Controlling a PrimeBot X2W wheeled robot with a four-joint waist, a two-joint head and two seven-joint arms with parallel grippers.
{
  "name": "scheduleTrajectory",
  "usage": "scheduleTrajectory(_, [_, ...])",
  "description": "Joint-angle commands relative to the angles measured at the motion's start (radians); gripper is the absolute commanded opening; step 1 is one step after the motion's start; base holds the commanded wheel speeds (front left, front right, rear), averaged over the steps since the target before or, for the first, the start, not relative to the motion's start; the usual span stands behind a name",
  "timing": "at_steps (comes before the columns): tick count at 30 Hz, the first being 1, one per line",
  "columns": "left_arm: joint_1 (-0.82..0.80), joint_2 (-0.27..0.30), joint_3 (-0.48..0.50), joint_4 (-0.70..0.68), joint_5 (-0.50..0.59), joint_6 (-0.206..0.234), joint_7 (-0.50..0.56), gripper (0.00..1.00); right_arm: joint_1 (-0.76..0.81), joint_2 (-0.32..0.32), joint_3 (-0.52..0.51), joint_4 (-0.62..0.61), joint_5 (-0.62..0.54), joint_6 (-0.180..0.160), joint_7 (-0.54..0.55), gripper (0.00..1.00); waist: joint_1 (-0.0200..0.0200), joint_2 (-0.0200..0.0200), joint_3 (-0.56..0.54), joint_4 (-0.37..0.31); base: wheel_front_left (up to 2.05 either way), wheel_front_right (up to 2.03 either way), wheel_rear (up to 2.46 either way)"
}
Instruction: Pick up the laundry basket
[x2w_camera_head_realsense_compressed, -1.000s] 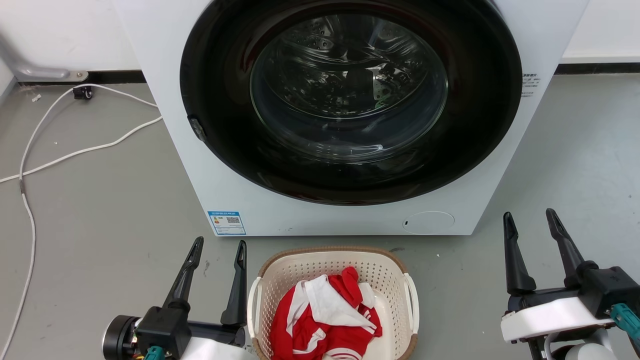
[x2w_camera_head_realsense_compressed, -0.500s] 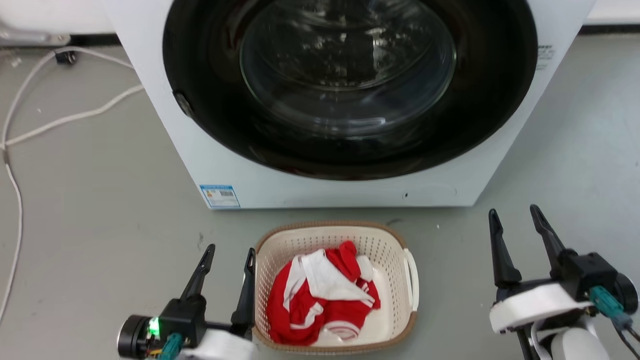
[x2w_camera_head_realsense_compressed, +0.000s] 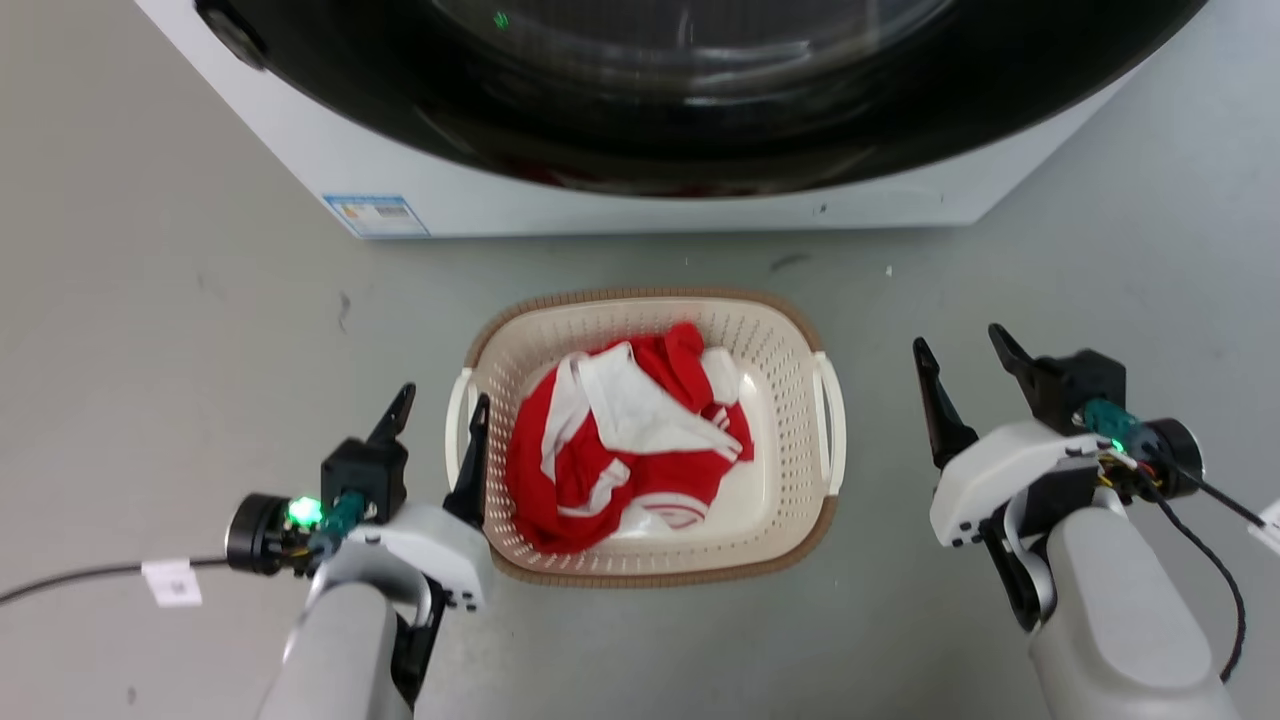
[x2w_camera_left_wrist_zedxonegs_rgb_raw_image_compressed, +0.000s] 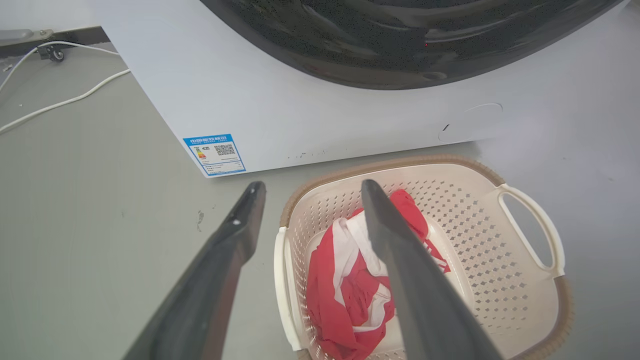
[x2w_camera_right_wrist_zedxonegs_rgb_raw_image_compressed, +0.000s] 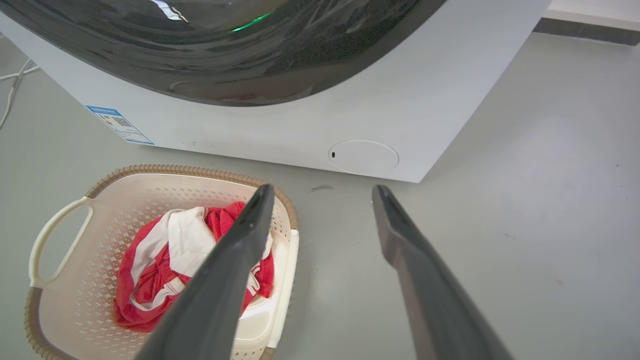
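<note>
Nearest the robot, the left claw (x2w_camera_head_realsense_compressed: 444, 398) is hanging spread wide and gripping nothing. In the head view its inner finger is overlapping the basket's left side handle (x2w_camera_head_realsense_compressed: 458, 420) while the outer finger is pointing over bare floor (x2w_camera_head_realsense_compressed: 150, 330). Neither finger is touching anything. A green light (x2w_camera_head_realsense_compressed: 300, 512) is glowing on that wrist, and a small white tag (x2w_camera_head_realsense_compressed: 172, 582) is hanging on its cable, with no writing legible on it.

The right claw (x2w_camera_head_realsense_compressed: 957, 338) is also gaping and carrying nothing, hovering over the floor, clearly apart from the right handle (x2w_camera_head_realsense_compressed: 832, 420).

Between the two claws the laundry basket (x2w_camera_head_realsense_compressed: 770, 345) is sitting upright on the grey floor. A crumpled red-and-white garment (x2w_camera_head_realsense_compressed: 620, 450) is lying inside it.

Just beyond the basket, the washing machine (x2w_camera_head_realsense_compressed: 700, 205) is standing with its dark round door facing the robot. A blue-bordered label (x2w_camera_left_wrist_zedxonegs_rgb_raw_image_compressed: 215, 154) is sticking to the lower left corner of its front, showing a QR code and a coloured rating chart; its print is too small to read. A round cover (x2w_camera_right_wrist_zedxonegs_rgb_raw_image_compressed: 363, 157) is sitting low on the right of the front. Farther off, a white cable (x2w_camera_left_wrist_zedxonegs_rgb_raw_image_compressed: 65, 102) is trailing across the floor.
</note>
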Motion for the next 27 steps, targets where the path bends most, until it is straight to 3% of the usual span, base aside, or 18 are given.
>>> scheduleTrajectory(1, [-0.061, 0.013, -0.002, 0.058, 0.002, -0.007, -0.002, 1.00, -0.055, -0.001, 0.006, 0.049, 0.003, 0.000, 0.012, 1.00, -0.0001, 0.0000, 0.099, -0.003, 0.00, 0.00, 0.00])
scheduleTrajectory(11, [-0.309, 0.046, -0.037, 0.379, 0.002, -0.028, -0.002, 1.00, -0.243, 0.000, 0.052, 0.292, 0.042, 0.000, 0.067, 1.00, -0.0001, 0.0000, 0.230, 0.027, 0.00, 0.00, 0.00])
scheduleTrajectory(17, [-0.403, 0.050, -0.067, 0.503, -0.001, -0.033, -0.002, 1.00, -0.319, -0.001, 0.083, 0.398, 0.092, 0.000, 0.107, 1.00, -0.0001, 0.0000, 0.276, 0.042, 0.00, 0.00, 0.00])
scheduleTrajectory(20, [-0.446, 0.054, -0.092, 0.569, 0.000, -0.035, -0.002, 1.00, -0.360, -0.001, 0.089, 0.459, 0.090, 0.000, 0.128, 1.00, -0.0001, 0.0000, 0.299, 0.049, 0.00, 0.00, 0.00])
scheduleTrajectory(23, [-0.497, 0.062, -0.125, 0.635, 0.010, -0.036, 0.002, 1.00, -0.408, -0.001, 0.071, 0.515, 0.019, 0.000, 0.156, 1.00, -0.0001, 0.0000, 0.324, 0.055, 0.00, 0.00, 0.00])
scheduleTrajectory(27, [-0.545, 0.045, -0.176, 0.707, -0.003, -0.036, 0.016, 1.00, -0.444, 0.000, 0.058, 0.574, 0.039, 0.000, 0.190, 1.00, -0.0001, 0.0000, 0.347, 0.068, 0.00, 0.00, 0.00])
